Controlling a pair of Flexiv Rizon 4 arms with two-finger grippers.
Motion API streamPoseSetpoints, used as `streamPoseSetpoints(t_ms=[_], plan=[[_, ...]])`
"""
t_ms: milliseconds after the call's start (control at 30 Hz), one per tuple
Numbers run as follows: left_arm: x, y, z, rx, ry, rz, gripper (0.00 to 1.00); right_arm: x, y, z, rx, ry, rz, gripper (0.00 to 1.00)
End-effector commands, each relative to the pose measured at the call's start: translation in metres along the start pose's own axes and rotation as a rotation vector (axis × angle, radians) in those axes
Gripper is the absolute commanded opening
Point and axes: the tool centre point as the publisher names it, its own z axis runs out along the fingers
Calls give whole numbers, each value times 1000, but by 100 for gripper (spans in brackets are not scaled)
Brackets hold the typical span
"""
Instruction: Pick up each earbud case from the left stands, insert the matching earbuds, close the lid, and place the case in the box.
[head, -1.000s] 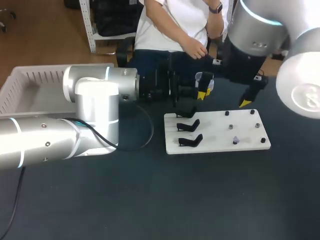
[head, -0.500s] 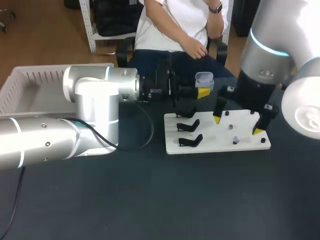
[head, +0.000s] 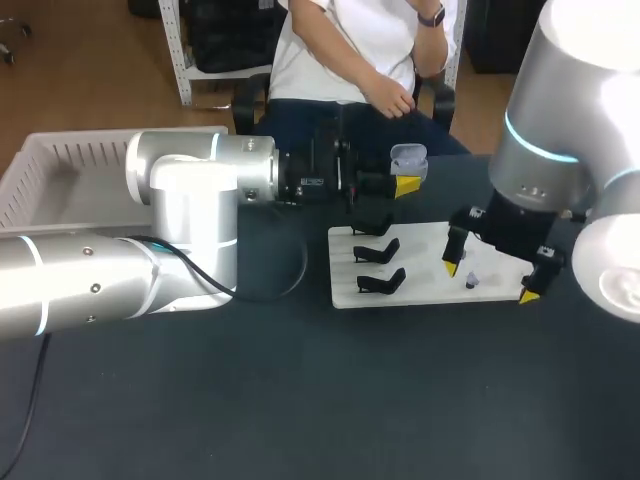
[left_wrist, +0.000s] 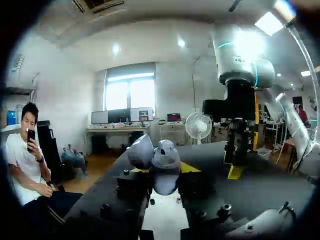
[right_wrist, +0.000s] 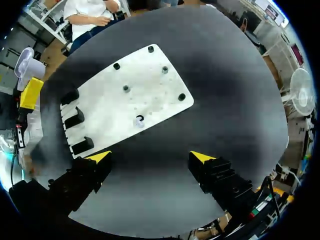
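**Case held aloft, right arm over the earbud**

The left end effector (head: 405, 184) is clenched on the case (head: 408, 158), lid open, holding it in the air at about eleven o'clock from the white board (head: 420, 248). The right end effector (head: 489, 282) hangs released, fingers wide apart, one either side of a single earbud (head: 472, 281) lying on the board's three o'clock half. Three black stands (head: 380, 252) line the board's nine o'clock edge. The box (head: 60, 160) sits far off at nine o'clock on the dark surface (head: 300, 400).
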Motion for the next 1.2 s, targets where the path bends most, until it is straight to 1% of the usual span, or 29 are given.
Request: streamPoseSetpoints(t_ms=[33,100,233,400,433,467,533,667,800,867,933,1000,1033,1067,1167,1200], plan=[[1,-1,0,-5,-3,4,0,1,-1,16,13,-62,-14,100],[1,-1,0,-5,-3,4,0,0,0,21,2,-61,-18,100],[1,-1,0,-5,-3,4,0,-2,4,30,8,-71,-38,100],[1,-1,0,-5,-3,4,0,0,6,34,6,-76,-60,100],[1,-1,0,-5,-3,4,0,-1,7,35,-9,-70,-61,100],[1,-1,0,-5,-3,4,0,-1,7,36,8,-79,-75,100],[1,-1,0,-5,-3,4,0,-2,9,39,-7,-77,-76,100],[1,-1,0,-5,-3,4,0,-5,10,45,6,-80,-91,100],[1,-1,0,-5,-3,4,0,-8,11,47,0,-82,-95,100],[1,-1,0,-5,-3,4,0,-9,11,48,-2,-84,-94,94],[1,-1,0,-5,-3,4,0,-11,11,49,-7,-81,-91,82],[1,-1,0,-5,-3,4,0,-12,13,48,-8,-83,-91,76],[1,-1,0,-5,-3,4,0,-13,13,48,-9,-85,-92,75],[1,-1,0,-5,-3,4,0,-14,14,48,-10,-87,-93,69],[1,-1,0,-5,-3,4,0,-15,16,48,-10,-87,-98,59],[1,-1,0,-5,-3,4,0,-16,16,49,-10,-87,-100,59]])
